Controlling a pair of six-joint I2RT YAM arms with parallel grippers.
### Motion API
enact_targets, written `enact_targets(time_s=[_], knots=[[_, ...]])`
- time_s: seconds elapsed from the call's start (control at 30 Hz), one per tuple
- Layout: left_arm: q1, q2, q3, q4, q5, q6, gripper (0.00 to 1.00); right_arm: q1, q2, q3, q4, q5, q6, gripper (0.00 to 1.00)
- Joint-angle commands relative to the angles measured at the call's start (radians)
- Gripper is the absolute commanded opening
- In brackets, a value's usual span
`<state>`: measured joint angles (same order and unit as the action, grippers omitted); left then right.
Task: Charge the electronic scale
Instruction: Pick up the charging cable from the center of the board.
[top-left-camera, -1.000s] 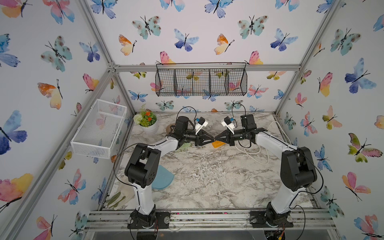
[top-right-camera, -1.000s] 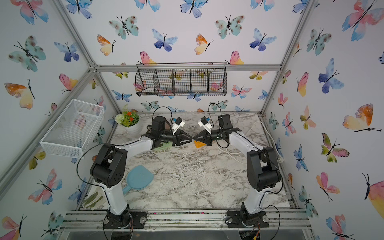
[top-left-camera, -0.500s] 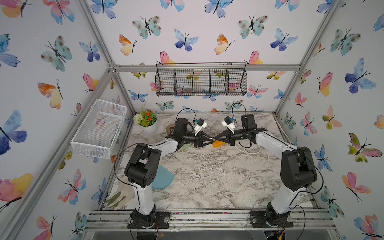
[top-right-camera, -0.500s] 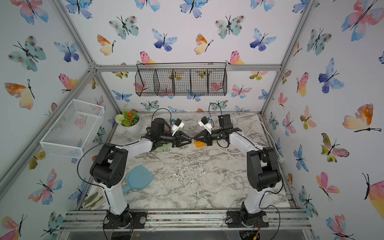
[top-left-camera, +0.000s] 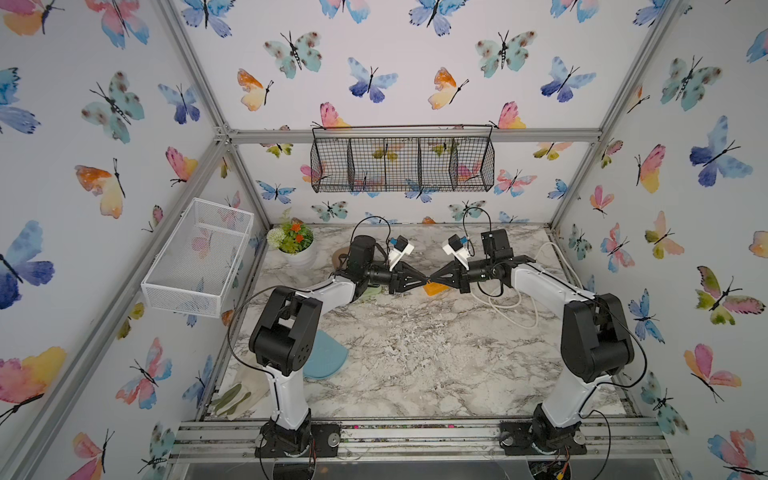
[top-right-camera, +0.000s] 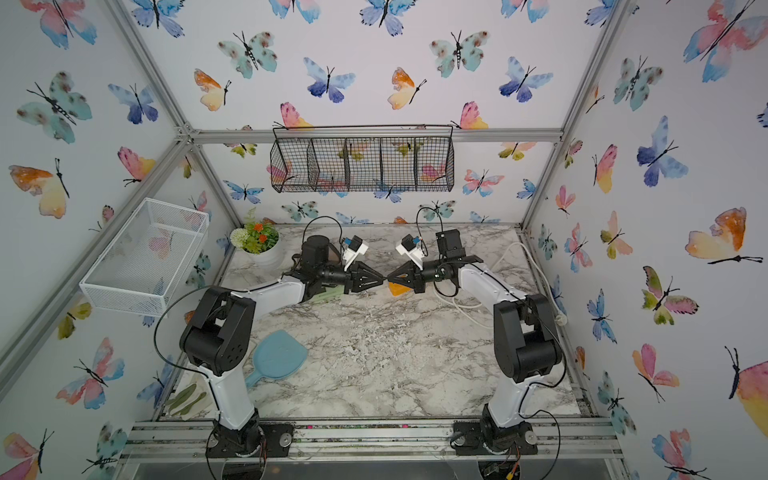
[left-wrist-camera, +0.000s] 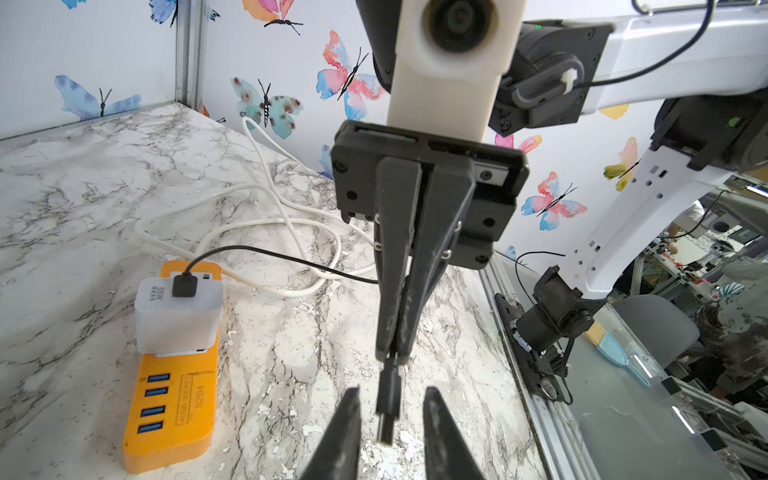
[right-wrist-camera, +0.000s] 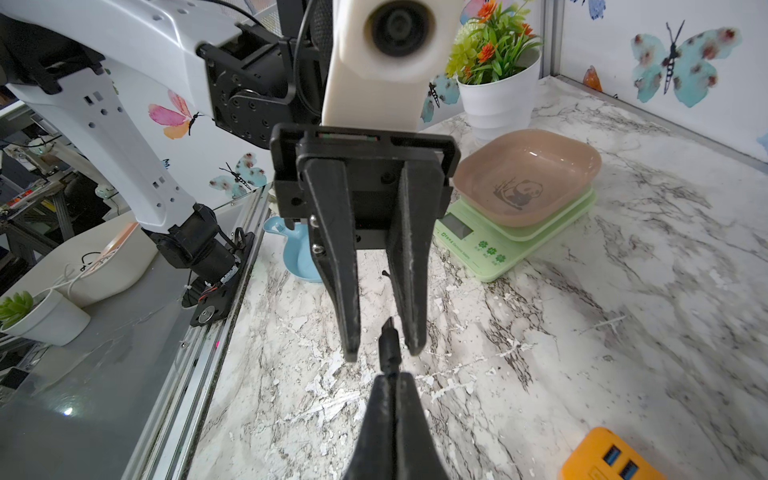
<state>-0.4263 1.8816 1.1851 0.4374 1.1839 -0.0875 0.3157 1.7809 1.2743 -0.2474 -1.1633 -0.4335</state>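
Right gripper (left-wrist-camera: 392, 357) was clamped on the black cable (left-wrist-camera: 291, 259) behind its plug (left-wrist-camera: 388, 399). It offered the plug between the parted, non-gripping fingers (right-wrist-camera: 345, 291) of the left gripper (right-wrist-camera: 383, 353), evidently for a handover. The scale (right-wrist-camera: 490, 245) sat beside the plant pot (right-wrist-camera: 498, 104), no lead attached.

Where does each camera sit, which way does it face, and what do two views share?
Top views: high at the front, looking down on the marble table; both arms show.
Left wrist: on the left arm, facing the right gripper and orange power strip; left gripper shows.
Right wrist: on the right arm, facing the left gripper and electronic scale; right gripper shows.
Both wrist views share the black plug.
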Motion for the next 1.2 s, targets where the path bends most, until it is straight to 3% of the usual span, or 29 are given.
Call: enact_targets(time_s=[0.0, 0.17, 0.27, 0.37, 0.57, 1.17], knots=[[0.007, -0.041, -0.01, 0.023, 0.011, -0.005, 0.16, 0.002, 0.002, 0.017, -0.035, -0.001, -0.022, 0.05], [0.007, -0.043, -0.016, 0.027, 0.012, -0.005, 0.09, 0.002, -0.002, 0.017, -0.036, -0.008, -0.021, 0.11], [0.006, -0.045, -0.018, 0.033, 0.011, -0.008, 0.08, 0.002, -0.005, 0.019, -0.031, -0.032, -0.015, 0.23], [0.005, -0.049, -0.028, 0.067, 0.009, -0.032, 0.07, 0.002, -0.011, 0.012, -0.014, -0.061, -0.002, 0.28], [0.001, -0.046, -0.04, 0.151, 0.016, -0.096, 0.07, 0.002, -0.013, -0.001, 0.014, -0.082, 0.015, 0.29], [-0.009, -0.037, -0.035, 0.193, 0.023, -0.134, 0.07, 0.002, -0.004, -0.021, 0.113, -0.095, 0.093, 0.27]])
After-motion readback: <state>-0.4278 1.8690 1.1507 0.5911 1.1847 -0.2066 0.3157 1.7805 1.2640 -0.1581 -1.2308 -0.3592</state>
